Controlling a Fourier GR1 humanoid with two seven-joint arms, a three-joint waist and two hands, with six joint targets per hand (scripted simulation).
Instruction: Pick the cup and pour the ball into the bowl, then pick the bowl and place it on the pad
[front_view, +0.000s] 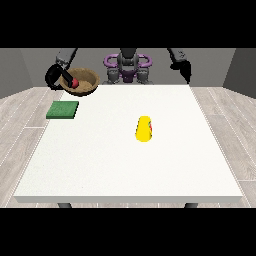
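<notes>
A: Holding what, at the view's left?
B: Gripping the bowl (80, 81) with hand (63, 76) curled on its rim, red ball (74, 83) inside, raised behind the green pad (63, 109)

A: Elsewhere?
B: Lying sideways mid-counter (100, 160), 1 yellow cup (144, 128); hanging at the right, other hand (186, 70), fingers unclear

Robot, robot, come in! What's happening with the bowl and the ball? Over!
Hand at view's left holds bowl above table, ball inside. Other hand idle. Cup lies on its side. Pad nearby, unblocked.
</notes>
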